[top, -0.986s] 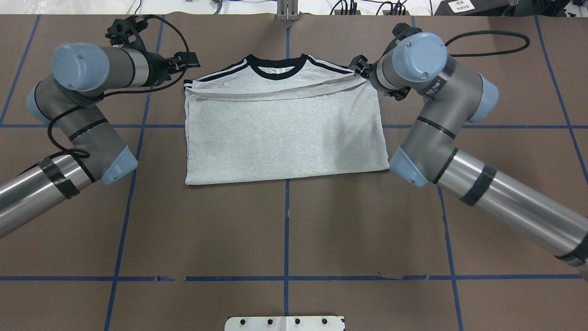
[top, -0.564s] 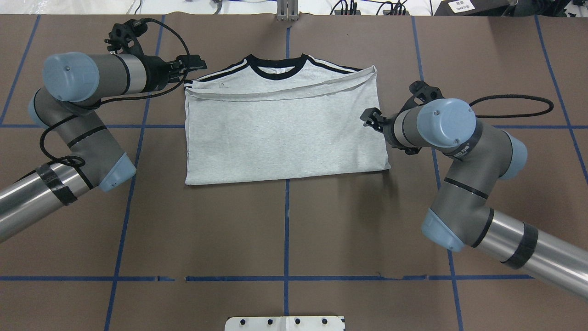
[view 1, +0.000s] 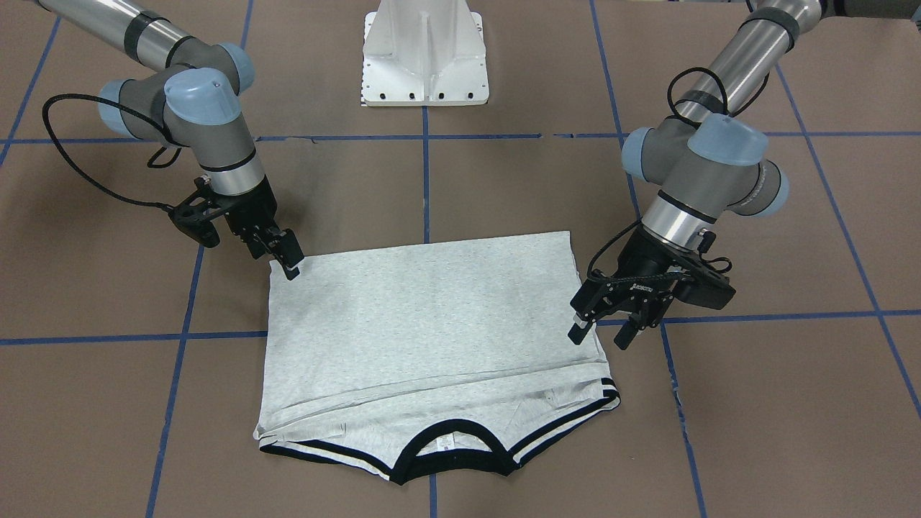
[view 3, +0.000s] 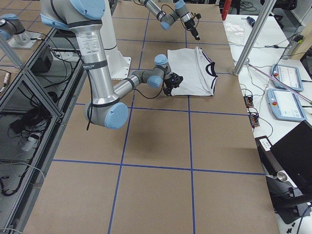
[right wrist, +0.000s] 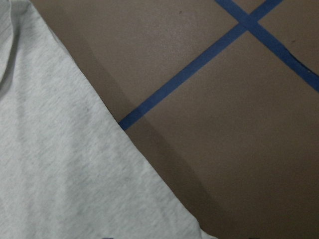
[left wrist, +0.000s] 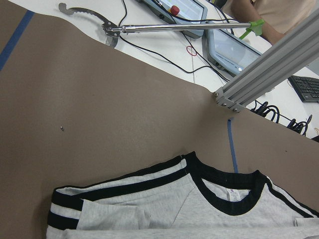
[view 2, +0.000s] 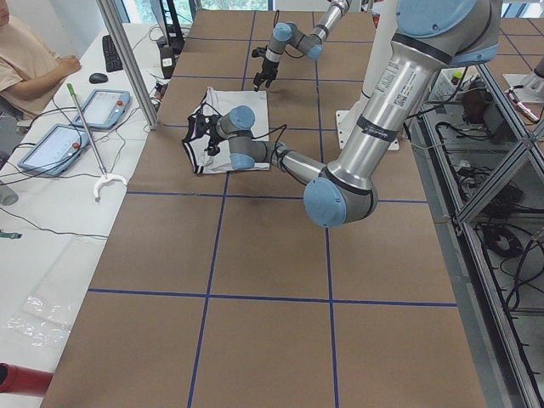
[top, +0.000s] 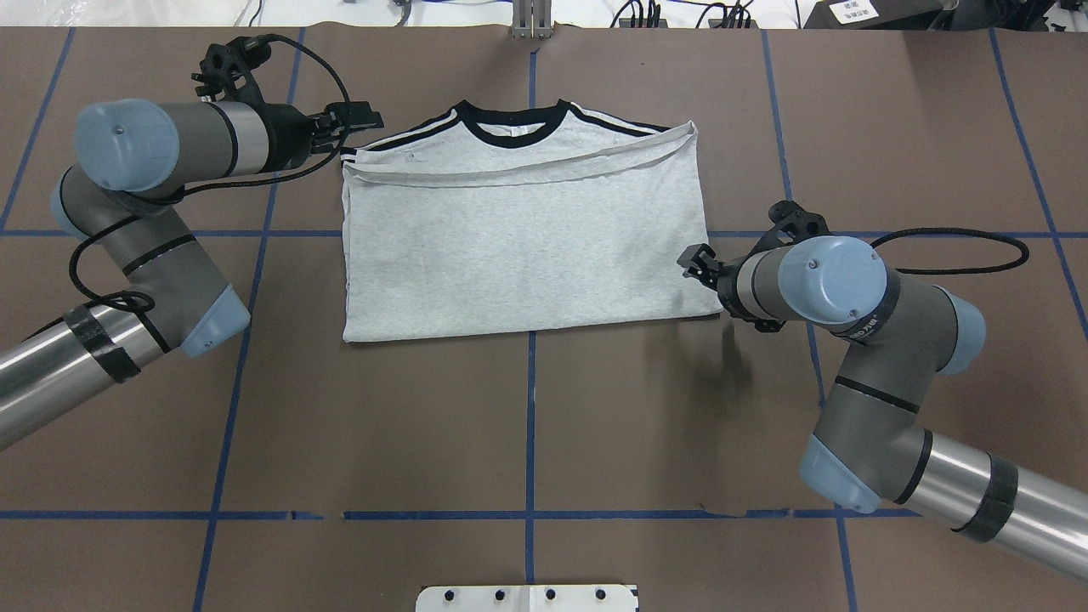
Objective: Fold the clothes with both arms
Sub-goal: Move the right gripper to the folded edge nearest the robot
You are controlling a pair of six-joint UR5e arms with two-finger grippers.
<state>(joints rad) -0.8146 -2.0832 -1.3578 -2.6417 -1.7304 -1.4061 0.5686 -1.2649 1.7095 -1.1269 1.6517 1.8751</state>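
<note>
One fold looks done: on the brown surface (top: 527,425) the shirt (top: 527,246) lies far and central, hem brought up to the shoulders, collar at the far edge. I judge at least one more fold is left. Left hand (view 1: 599,337) hangs spread and empty just beside the far-left sleeve. Right hand (view 1: 288,262) is at the near-right corner; I cannot tell its grip.

folded grey t-shirt (top: 527,229) lying flat, collar on far side
left gripper (top: 355,117) beside far-left sleeve; right gripper (top: 693,259) at near-right edge
</note>
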